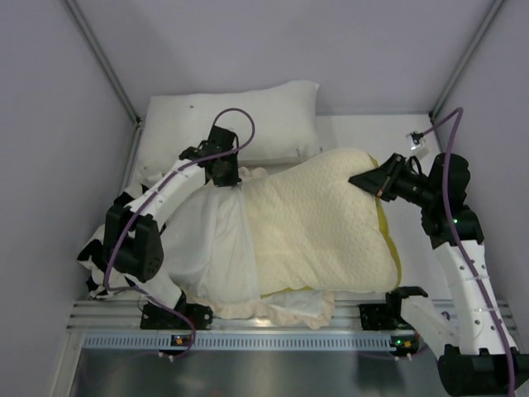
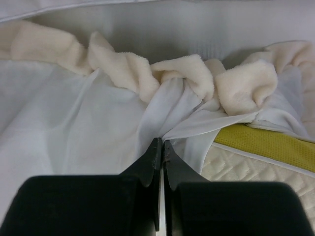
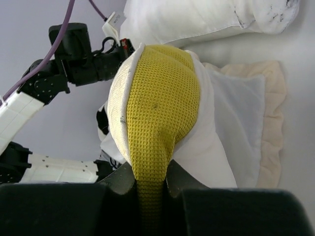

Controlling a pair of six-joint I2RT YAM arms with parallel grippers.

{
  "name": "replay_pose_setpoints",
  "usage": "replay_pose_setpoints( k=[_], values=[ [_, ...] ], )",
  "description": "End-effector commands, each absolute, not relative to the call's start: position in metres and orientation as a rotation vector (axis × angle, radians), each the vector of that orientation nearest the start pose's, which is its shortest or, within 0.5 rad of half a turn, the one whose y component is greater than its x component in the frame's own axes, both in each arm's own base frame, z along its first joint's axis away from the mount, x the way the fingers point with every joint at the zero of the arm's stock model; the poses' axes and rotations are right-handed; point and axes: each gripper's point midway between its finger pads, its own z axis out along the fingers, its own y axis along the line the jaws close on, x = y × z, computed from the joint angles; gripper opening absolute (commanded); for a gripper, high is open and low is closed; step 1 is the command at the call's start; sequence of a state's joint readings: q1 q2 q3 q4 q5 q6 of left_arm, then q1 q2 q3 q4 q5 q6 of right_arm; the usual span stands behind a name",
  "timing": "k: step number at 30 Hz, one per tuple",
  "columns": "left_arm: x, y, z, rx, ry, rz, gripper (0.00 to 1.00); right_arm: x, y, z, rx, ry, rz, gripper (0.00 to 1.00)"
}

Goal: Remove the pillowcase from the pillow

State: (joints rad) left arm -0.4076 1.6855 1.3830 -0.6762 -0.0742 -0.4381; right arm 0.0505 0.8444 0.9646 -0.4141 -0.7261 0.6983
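Left tool point(image 2: 161, 143) pinches pillowcase point(image 2: 74, 132) — right tool point(image 3: 150, 173) grips pillow point(image 3: 157, 98).

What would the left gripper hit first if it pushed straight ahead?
Most likely the pillowcase: the left gripper pinches its white fabric, and its bunched cream ruffle sits directly ahead. The plain white pillow lies beyond, though depth is unclear.

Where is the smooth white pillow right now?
In the top view, the smooth white pillow lies far back on the left side, just behind the left end effector and the quilted pillow.
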Motion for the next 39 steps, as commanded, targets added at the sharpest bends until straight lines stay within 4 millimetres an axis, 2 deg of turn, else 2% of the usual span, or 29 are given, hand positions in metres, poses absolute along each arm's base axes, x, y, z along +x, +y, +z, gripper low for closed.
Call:
replay_pose_setpoints(
  k=[1, 2, 4, 5, 7, 9, 10, 11, 13, 15, 16, 19, 20, 22, 23, 25, 28, 29, 32, 35, 39],
  values=[
    [0.371, -0.133, 0.163, -0.146, 2.454, -0.214, 0.00, 0.235, 0.152, 0.369, 0.002, 1.811, 1.172, 0.00],
    [0.363, -0.124, 0.155, -0.166, 2.467, -0.184, 0.00, 0.239, 0.150, 0.374, 0.011, 1.797, 1.149, 0.00],
    [0.353, -0.112, 0.165, -0.186, 2.433, -0.175, 0.00, 0.245, 0.145, 0.377, 0.026, 1.789, 1.118, 0.00],
    [0.344, -0.107, 0.158, -0.192, 2.447, -0.164, 0.00, 0.249, 0.142, 0.383, 0.026, 1.774, 1.090, 0.00],
    [0.335, -0.100, 0.168, -0.201, 2.413, -0.176, 0.00, 0.260, 0.128, 0.385, 0.087, 1.759, 1.021, 0.00],
    [0.324, -0.096, 0.166, -0.199, 2.416, -0.178, 0.00, 0.271, 0.118, 0.389, 0.129, 1.747, 0.977, 0.00],
    [0.320, -0.096, 0.167, -0.200, 2.412, -0.183, 0.00, 0.281, 0.100, 0.391, 0.188, 1.730, 0.925, 0.00],
    [0.315, -0.095, 0.174, -0.203, 2.387, -0.198, 0.00, 0.289, 0.093, 0.391, 0.227, 1.733, 0.909, 0.00],
    [0.306, -0.098, 0.174, -0.197, 2.389, -0.237, 0.00, 0.302, 0.072, 0.389, 0.312, 1.726, 0.866, 0.00],
    [0.299, -0.101, 0.183, -0.193, 2.365, -0.289, 0.00, 0.319, 0.052, 0.382, 0.395, 1.731, 0.820, 0.00],
    [0.296, -0.102, 0.181, -0.189, 2.370, -0.297, 0.00, 0.324, 0.046, 0.377, 0.421, 1.739, 0.806, 0.00],
    [0.287, -0.101, 0.184, -0.185, 2.358, -0.317, 0.00, 0.344, 0.024, 0.355, 0.510, 1.776, 0.753, 0.00],
    [0.285, -0.101, 0.183, -0.184, 2.360, -0.318, 0.00, 0.351, 0.020, 0.342, 0.536, 1.805, 0.746, 0.00],
    [0.280, -0.104, 0.182, -0.175, 2.362, -0.351, 0.00, 0.356, 0.023, 0.331, 0.533, 1.824, 0.766, 0.00],
    [0.278, -0.105, 0.182, -0.174, 2.362, -0.363, 0.00, 0.356, 0.027, 0.315, 0.540, 1.846, 0.786, 0.00],
    [0.275, -0.108, 0.182, -0.169, 2.365, -0.389, 0.00, 0.357, 0.033, 0.305, 0.520, 1.853, 0.780, 0.00],
    [0.271, -0.115, 0.183, -0.150, 2.370, -0.438, 0.00, 0.358, 0.038, 0.279, 0.490, 1.924, 0.730, 0.35],
    [0.270, -0.116, 0.183, -0.143, 2.367, -0.451, 0.00, 0.358, 0.040, 0.274, 0.480, 1.943, 0.729, 0.52],
    [0.269, -0.121, 0.190, -0.135, 2.349, -0.494, 0.00, 0.358, 0.045, 0.262, 0.437, 2.002, 0.708, 0.66],
    [0.269, -0.129, 0.199, -0.123, 2.321, -0.552, 0.00, 0.356, 0.041, 0.257, 0.425, 2.032, 0.649, 0.72],
    [0.268, -0.137, 0.214, -0.113, 2.290, -0.619, 0.00, 0.350, 0.046, 0.269, 0.354, 2.034, 0.519, 0.80]
  ],
)
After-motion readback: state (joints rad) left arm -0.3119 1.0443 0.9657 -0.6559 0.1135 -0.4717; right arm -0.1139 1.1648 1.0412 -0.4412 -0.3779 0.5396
